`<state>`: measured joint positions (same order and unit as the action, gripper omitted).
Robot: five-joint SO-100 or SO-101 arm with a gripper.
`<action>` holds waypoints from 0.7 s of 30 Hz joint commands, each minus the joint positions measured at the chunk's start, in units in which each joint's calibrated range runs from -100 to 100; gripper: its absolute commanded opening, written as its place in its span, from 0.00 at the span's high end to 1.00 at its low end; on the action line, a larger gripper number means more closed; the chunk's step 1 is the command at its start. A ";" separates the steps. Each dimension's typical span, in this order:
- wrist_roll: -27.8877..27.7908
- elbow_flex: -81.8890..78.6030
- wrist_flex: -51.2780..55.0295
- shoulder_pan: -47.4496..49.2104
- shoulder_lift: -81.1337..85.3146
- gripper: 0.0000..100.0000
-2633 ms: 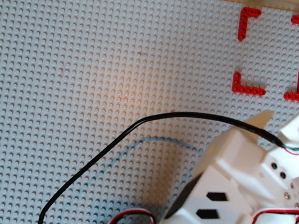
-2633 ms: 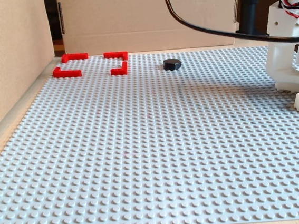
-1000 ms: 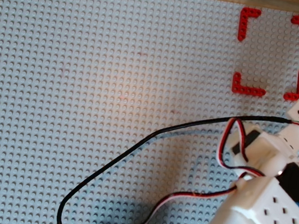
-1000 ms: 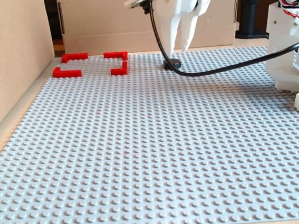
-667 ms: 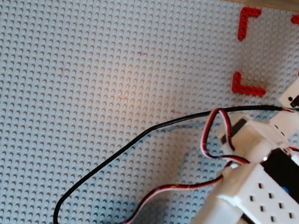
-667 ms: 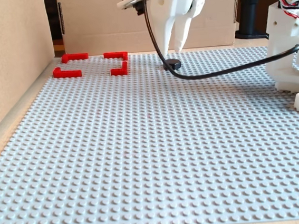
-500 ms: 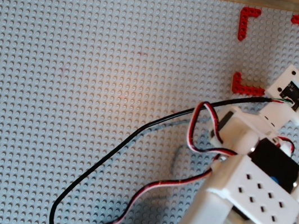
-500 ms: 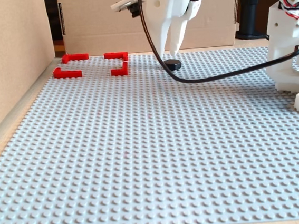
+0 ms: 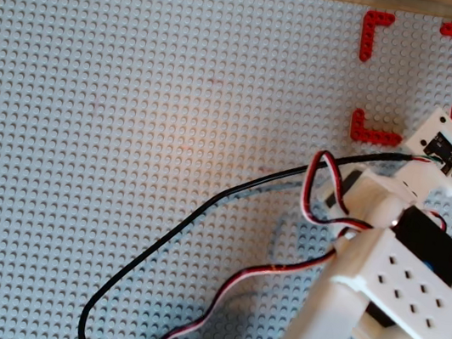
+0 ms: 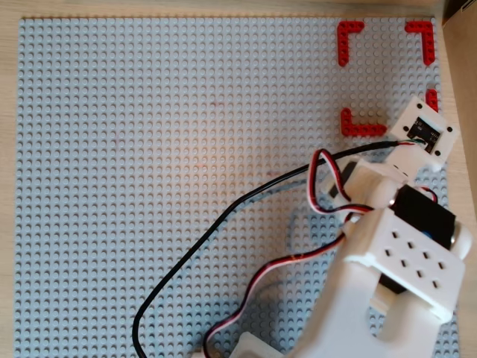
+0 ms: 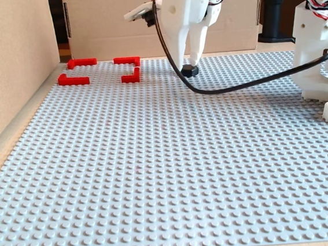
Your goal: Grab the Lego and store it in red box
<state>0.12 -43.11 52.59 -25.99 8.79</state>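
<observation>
In the fixed view my gripper (image 11: 190,67) points straight down, its fingertips closed on the Lego (image 11: 190,71), a small black piece at or just above the grey baseplate (image 11: 156,158). The red box (image 11: 73,80), four flat red corner pieces, lies to the left of the gripper and apart from it. In both overhead views the red box (image 9: 376,23) (image 10: 349,31) sits at the top right. There the white arm (image 9: 397,283) (image 10: 402,253) hides the Lego and most of the gripper.
A black cable (image 11: 247,83) and a red-white-black wire (image 9: 234,283) trail over the baseplate. The wrist camera block (image 9: 446,148) overlaps the box's lower right corner in both overhead views. Cardboard walls (image 11: 13,67) stand at the left and back of the fixed view. The arm base (image 11: 320,55) stands at its right.
</observation>
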 commanded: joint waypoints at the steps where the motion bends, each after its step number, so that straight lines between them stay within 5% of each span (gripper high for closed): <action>1: -0.07 2.02 -1.01 -1.74 -0.32 0.83; 21: -0.07 4.75 -0.13 -1.59 -4.64 0.83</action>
<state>0.12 -42.75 51.90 -27.23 5.75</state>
